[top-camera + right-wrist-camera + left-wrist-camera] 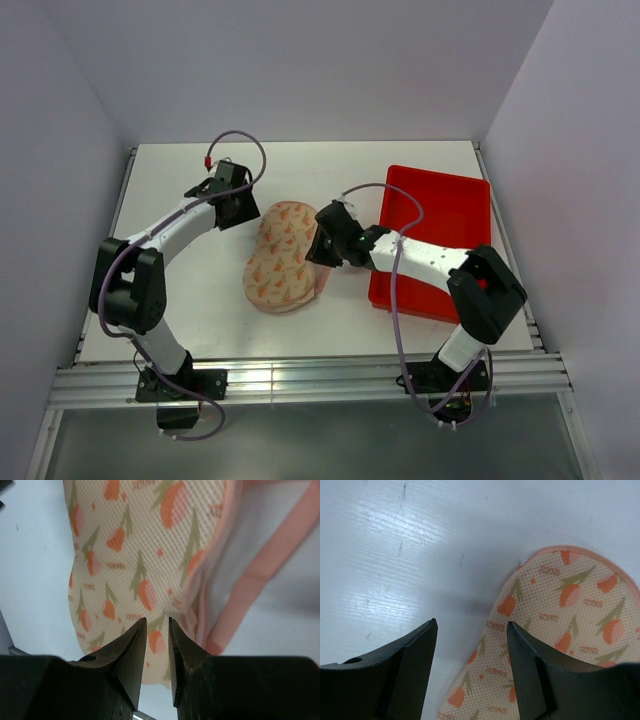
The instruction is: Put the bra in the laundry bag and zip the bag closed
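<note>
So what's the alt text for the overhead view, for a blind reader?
A peanut-shaped, flower-printed laundry bag lies on a white table between the left arm and the right arm, each arm's jaws at its edge. A red tray sits at the right, partly under the right arm.

Red plastic tray (450, 205) — right side of the white table (330, 170) — lying flat.

Peanut-shaped tulip-print laundry bag (283, 258), folded over, flat

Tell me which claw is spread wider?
The left gripper, fingers well apart at the laundry bag's edge; the right gripper shows only a narrow slit.
</note>
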You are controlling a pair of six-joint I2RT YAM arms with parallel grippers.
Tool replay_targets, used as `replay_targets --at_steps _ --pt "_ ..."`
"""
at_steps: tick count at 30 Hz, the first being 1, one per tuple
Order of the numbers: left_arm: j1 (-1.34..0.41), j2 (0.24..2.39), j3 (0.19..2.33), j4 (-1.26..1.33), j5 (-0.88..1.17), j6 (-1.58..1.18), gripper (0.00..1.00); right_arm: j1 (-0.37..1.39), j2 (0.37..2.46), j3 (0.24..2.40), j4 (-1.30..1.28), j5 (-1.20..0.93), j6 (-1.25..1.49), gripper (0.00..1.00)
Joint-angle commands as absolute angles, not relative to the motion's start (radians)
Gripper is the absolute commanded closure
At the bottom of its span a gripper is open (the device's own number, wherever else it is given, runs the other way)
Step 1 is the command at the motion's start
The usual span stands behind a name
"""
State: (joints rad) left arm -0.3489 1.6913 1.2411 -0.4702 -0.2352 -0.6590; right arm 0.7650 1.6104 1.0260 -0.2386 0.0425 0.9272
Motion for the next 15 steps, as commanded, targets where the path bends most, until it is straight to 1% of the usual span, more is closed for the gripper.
replay_targets --at_steps 1,4,7,10,11,15 --pt "-0.35 1.724 1.217 -0.413 -0.204 -0.612 0.35 0.761 1.67 1.127 -0.245 0.069 0.916 0.69" --pt "-0.345 1.739 1.197 -0.39 -0.187 -0.614 0.35 0.758 1.723 1.183 -0.29 0.098 0.908 0.69" --pt "-0.342 1.75 1.186 -0.358 -0.164 -0.606 0.35 0.738 1.741 1.171 -0.287 0.097 0.911 0.69" --pt "-0.341 1.737 1.16 -0.292 -0.114 -0.601 0.31 0.718 1.743 1.135 -0.268 0.097 0.913 0.69" --pt "-0.341 1.724 1.141 -0.275 -0.1 -0.603 0.29 0.715 1.743 1.121 -0.265 0.094 0.913 0.69" --pt "-0.341 1.706 1.115 -0.229 -0.081 -0.614 0.27 0.69 1.767 1.118 -0.258 0.092 0.904 0.69"
